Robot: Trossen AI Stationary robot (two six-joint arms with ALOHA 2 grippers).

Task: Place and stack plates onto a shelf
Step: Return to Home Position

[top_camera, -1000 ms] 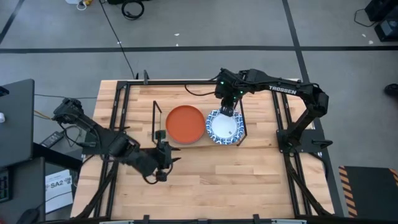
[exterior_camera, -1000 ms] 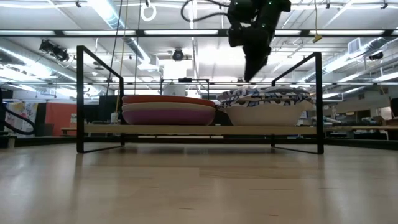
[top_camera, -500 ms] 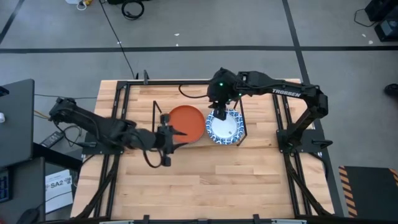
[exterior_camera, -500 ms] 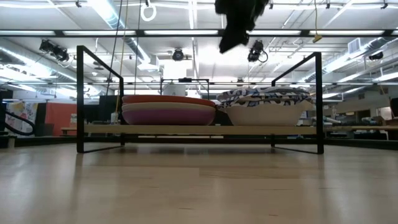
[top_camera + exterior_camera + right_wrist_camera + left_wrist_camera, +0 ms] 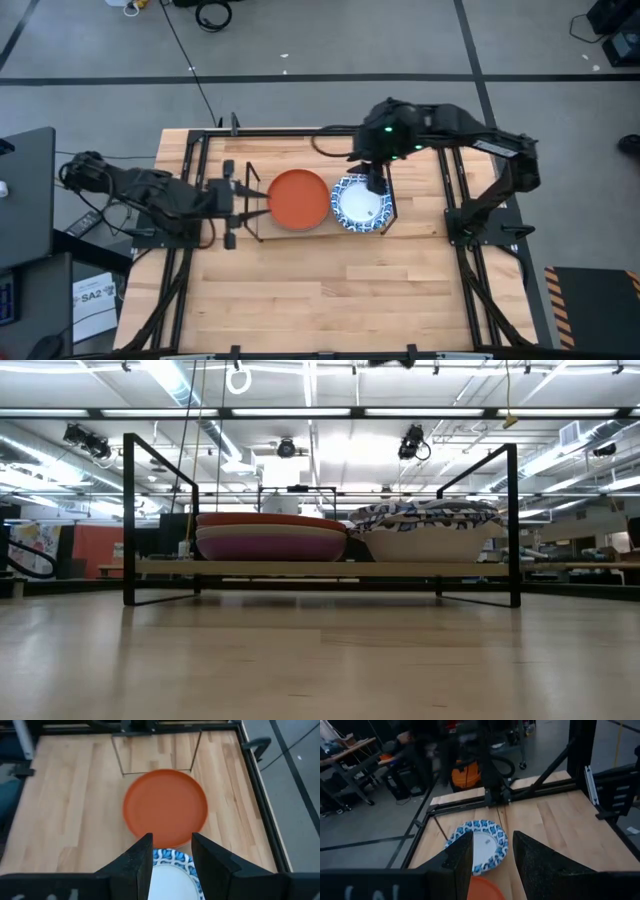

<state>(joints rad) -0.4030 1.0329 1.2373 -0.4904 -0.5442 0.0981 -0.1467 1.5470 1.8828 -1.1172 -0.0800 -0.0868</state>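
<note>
The right gripper (image 5: 375, 183) hangs high over the shelf (image 5: 290, 569), above the back rim of the blue-and-white plates (image 5: 362, 204) at the shelf's right end. Its two fingers (image 5: 141, 862) are held a little apart, with a gap between them, and there is nothing in the gap. The right wrist view looks down past them along the shelf at the plates. The left gripper (image 5: 258, 198) is up in the air by the shelf's left end and points along the shelf toward the plates. Its fingers (image 5: 462, 857) are a little apart too, and they hold nothing. All the plates in view sit on the shelf's wooden board. The blue-and-white plates make a small pile at the shelf's right end, with a white middle showing on the top one. Just beside them, nearer the middle of the shelf, is a second pile. The orange plate (image 5: 298, 199) is on top of it, a pale plate is under that, and a pink plate (image 5: 270, 547) is at the bottom. The two piles are so close that their rims may be touching, but I cannot tell. The shelf stands on the big wooden table (image 5: 330, 290), with bare wood on the near side of the shelf.
</note>
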